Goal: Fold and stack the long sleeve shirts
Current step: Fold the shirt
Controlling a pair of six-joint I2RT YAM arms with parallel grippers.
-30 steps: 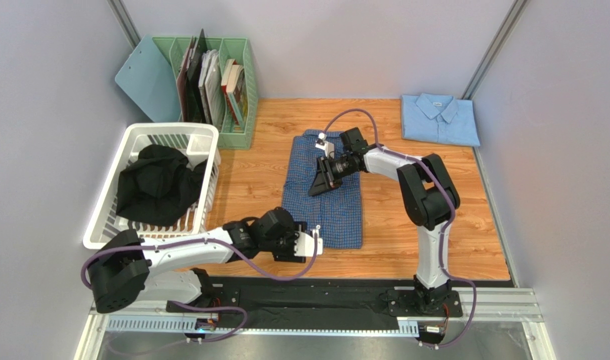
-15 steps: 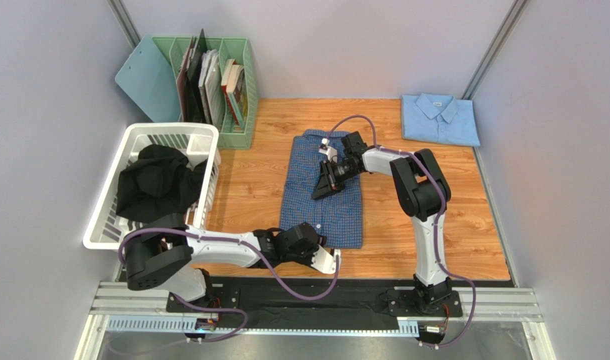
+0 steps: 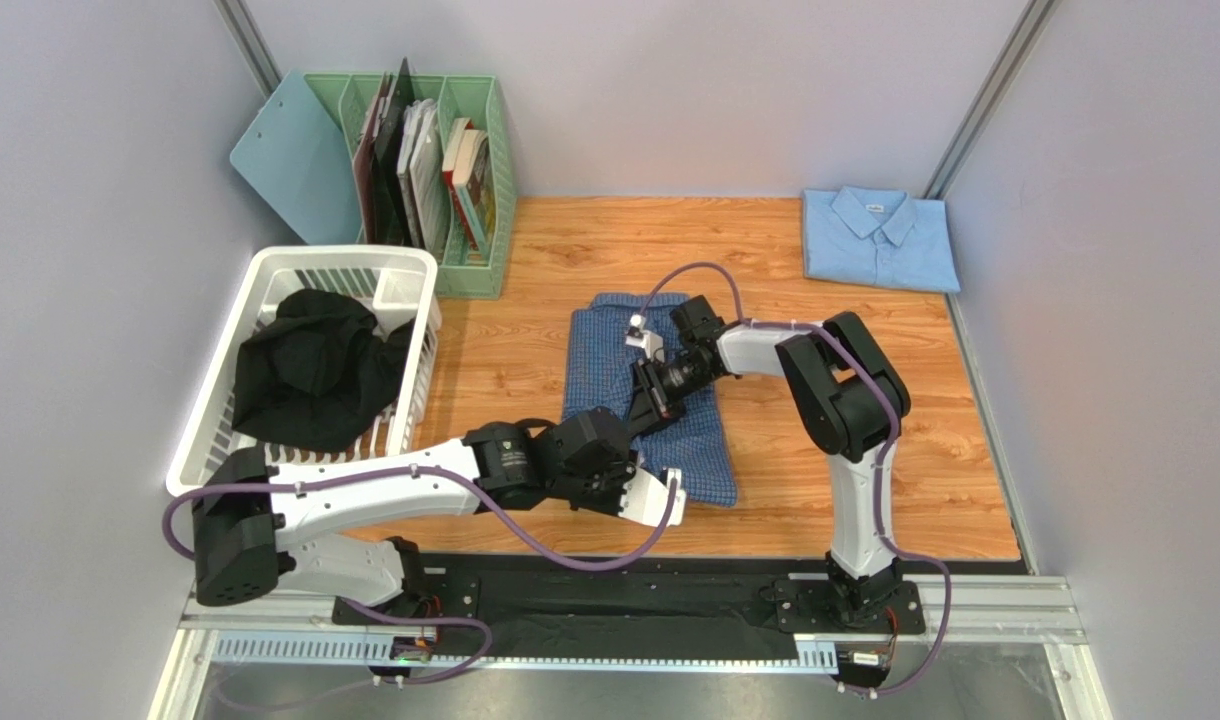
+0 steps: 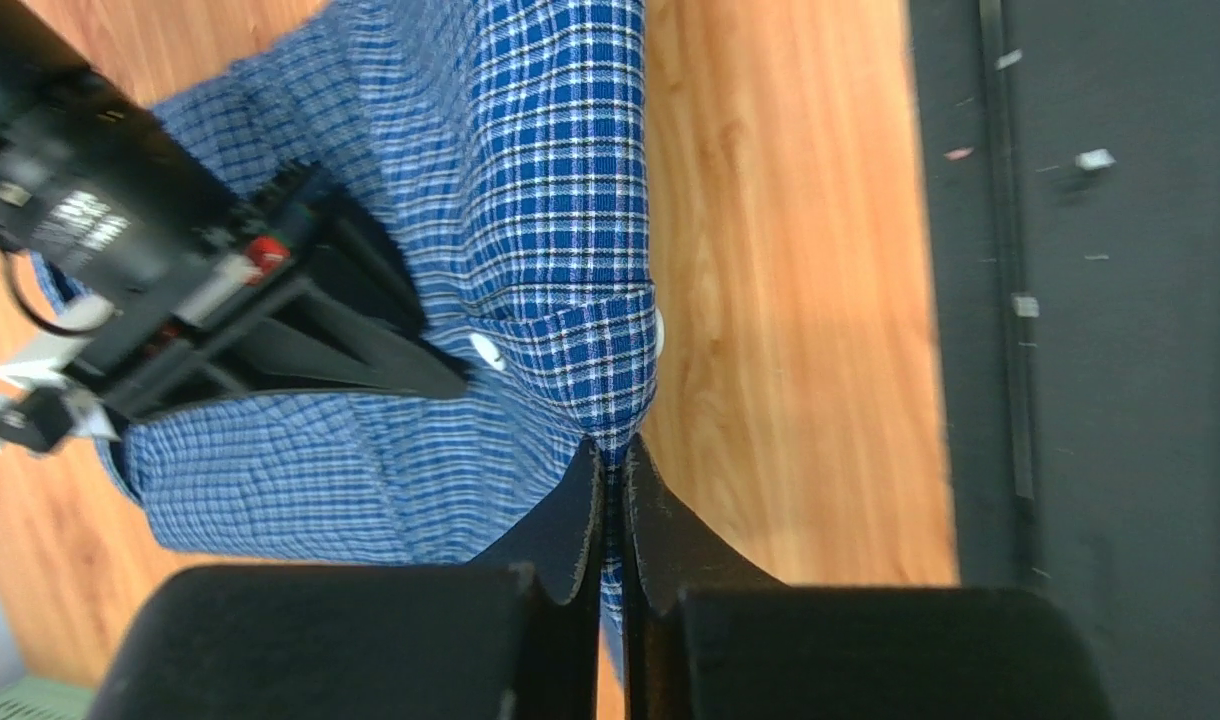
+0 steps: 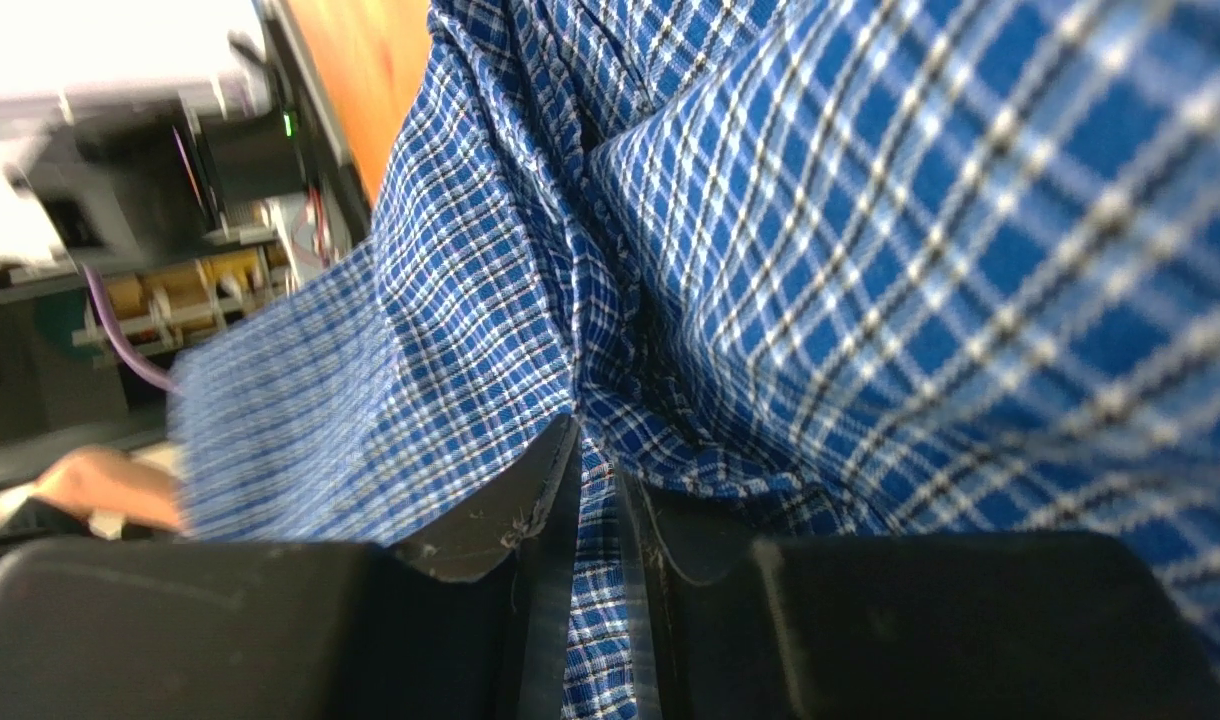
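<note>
Tools are both clamping the checked shirt (image 3: 598, 375), lying on the tabletop (image 3: 902, 435): left tool (image 4: 612, 450) at its near edge; right tool (image 5: 598, 450) at its middle, seemingly for folding; the pale shirt (image 3: 879, 237) is waiting folded, far right.

White basket (image 3: 346, 267) holding black garment (image 3: 316, 375); green file rack (image 3: 475, 279) with books (image 3: 466, 173) behind; teal clipboard (image 3: 289, 150) leaning beside.
</note>
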